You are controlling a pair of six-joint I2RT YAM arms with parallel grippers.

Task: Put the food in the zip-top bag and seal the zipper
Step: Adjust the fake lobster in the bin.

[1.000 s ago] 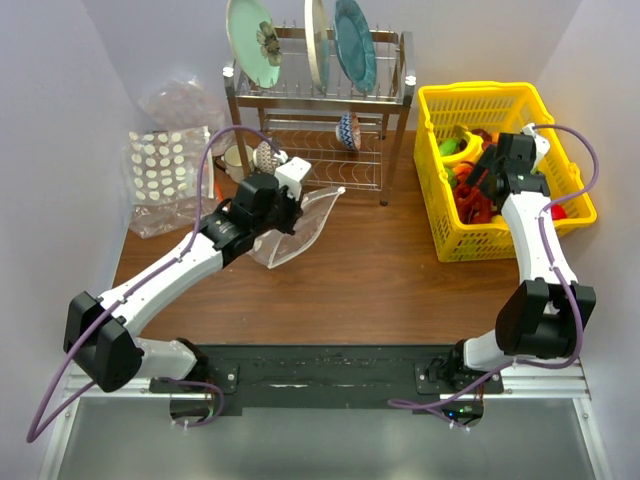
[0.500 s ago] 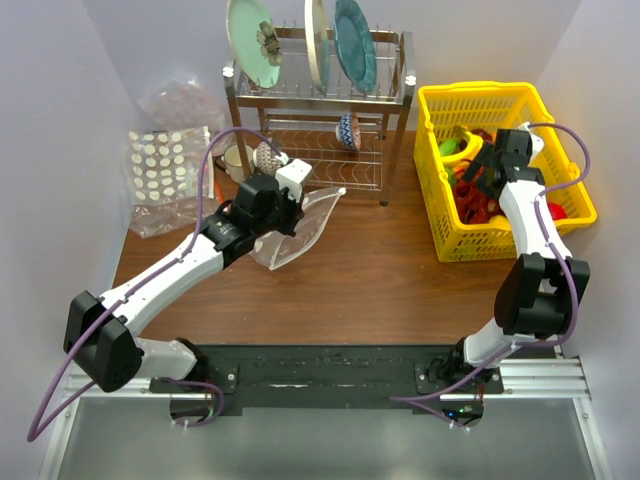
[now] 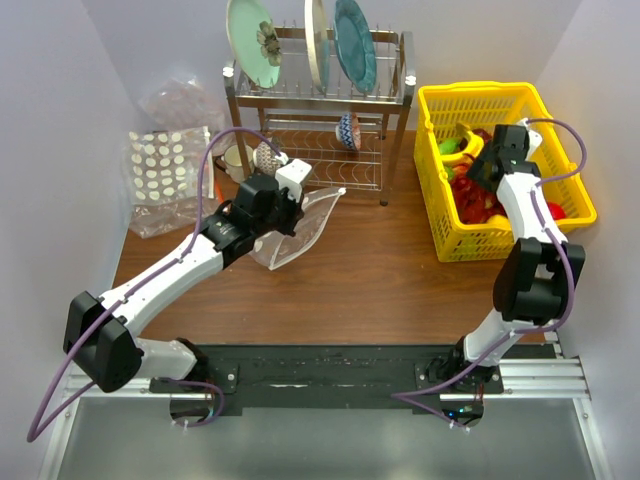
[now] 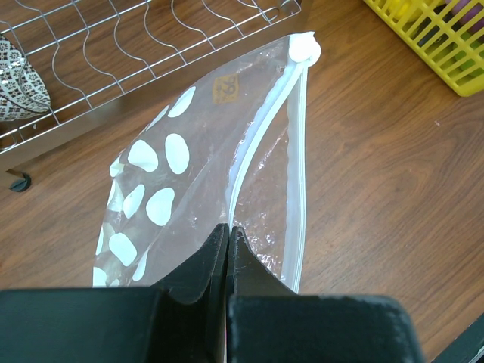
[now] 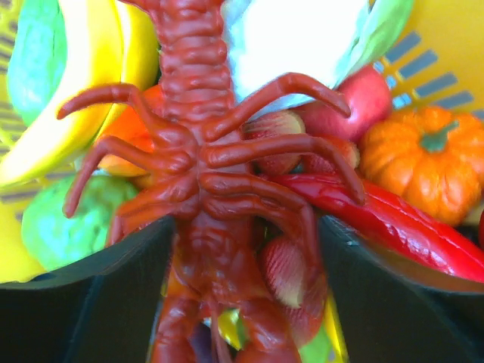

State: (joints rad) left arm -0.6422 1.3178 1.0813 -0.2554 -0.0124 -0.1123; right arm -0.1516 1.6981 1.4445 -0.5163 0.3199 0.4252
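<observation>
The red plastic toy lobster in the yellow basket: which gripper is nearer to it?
Right. The right gripper straddles the red plastic toy lobster with open jaws; the left gripper is far across the wooden table, shut on the transparent zip-top bag.

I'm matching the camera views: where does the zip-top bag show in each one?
Top external: zip-top bag left of centre, in front of the dish rack.
Left wrist: mid-frame, in the left claw.
Right wrist: not in it.
Shared landmark: yellow basket.
</observation>
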